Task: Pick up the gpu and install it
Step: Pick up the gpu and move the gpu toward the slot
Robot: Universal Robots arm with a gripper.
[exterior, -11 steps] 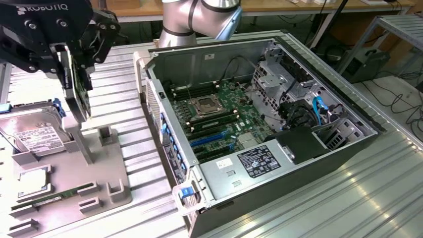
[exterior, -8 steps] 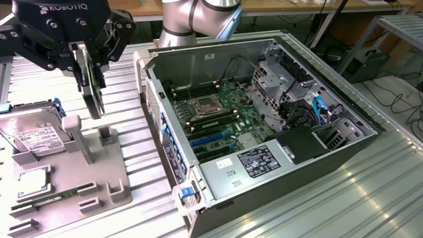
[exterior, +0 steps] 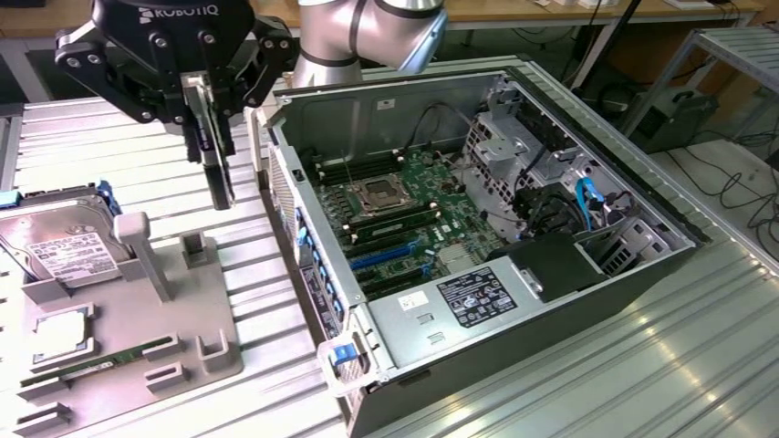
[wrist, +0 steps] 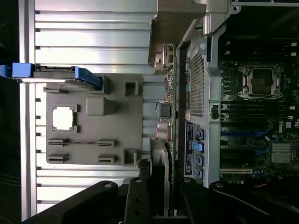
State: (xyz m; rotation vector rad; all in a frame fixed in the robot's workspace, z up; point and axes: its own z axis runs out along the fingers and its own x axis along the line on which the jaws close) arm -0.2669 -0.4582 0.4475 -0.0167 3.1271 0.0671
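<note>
Exterior view: one pair of fingers (exterior: 192,128) is clamped on one gpu (exterior: 219,178), which hangs edge-on and upright in the air, clear of everything below. It is above the strip of ribbed surface (exterior: 681,365) between one grey fixture tray (exterior: 146,319) and one open computer case (exterior: 548,351), with the case's near wall just to the exterior view's right. The tray carries one hard drive (exterior: 61,246), one processor chip (exterior: 61,333) and one memory stick (exterior: 104,362). The case's top is open, so the motherboard (exterior: 414,210) lies uncovered. One robot arm (exterior: 365,36) rises behind the case.

Wrist view: looking down along the dark fingers (wrist: 138,200), the gpu (wrist: 161,161) runs as a narrow strip between the tray (wrist: 93,130) and the case (wrist: 212,93). This angle gives the case's rear port panel (wrist: 198,149) with blue sockets, the hard drive (wrist: 56,72) edge-on, and the chip (wrist: 64,117) as a pale square. Bare surface (wrist: 93,28) lies beyond the tray.
</note>
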